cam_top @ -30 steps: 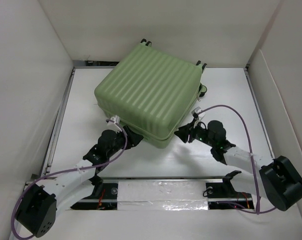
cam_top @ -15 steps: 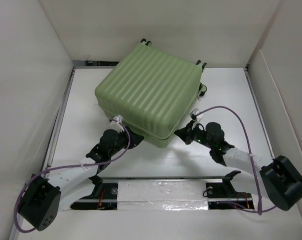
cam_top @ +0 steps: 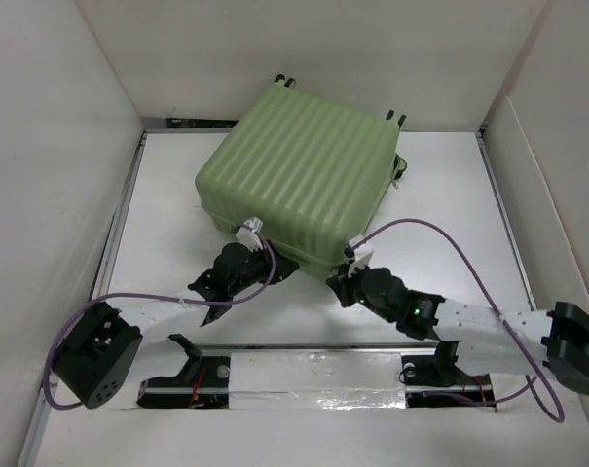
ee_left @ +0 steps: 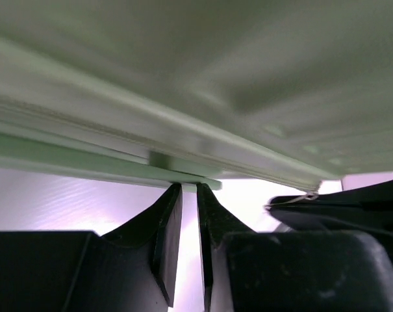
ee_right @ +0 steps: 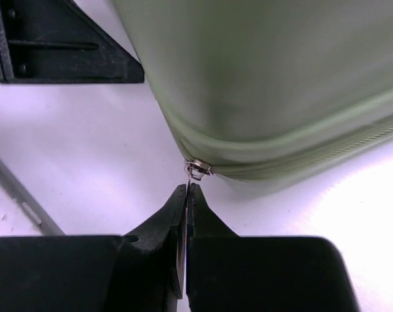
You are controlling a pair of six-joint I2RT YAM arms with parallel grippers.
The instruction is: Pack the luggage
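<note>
The luggage (cam_top: 299, 180), a pale green ribbed hard-shell suitcase, lies shut and flat on the white table, its black wheels (cam_top: 285, 83) at the far edge. My right gripper (cam_top: 341, 282) is at its near corner, shut on the thin tab of the silver zipper pull (ee_right: 199, 169) on the seam of the luggage (ee_right: 267, 84). My left gripper (cam_top: 286, 269) is at the near-left side. In the left wrist view its fingertips (ee_left: 177, 195) stand a narrow gap apart against the lower rim of the luggage (ee_left: 215, 78), with only table showing between them.
White walls (cam_top: 70, 146) close in the table on the left, back and right. A metal rail (cam_top: 313, 347) with taped padding runs along the near edge between the arm bases. Purple cables (cam_top: 450, 233) loop off both wrists. The suitcase's side handle (cam_top: 399, 171) faces right.
Both sets of jaws have closed. The right gripper has slid left along the seam to the near corner, and the left gripper has moved right. The luggage has shifted slightly to the right.
</note>
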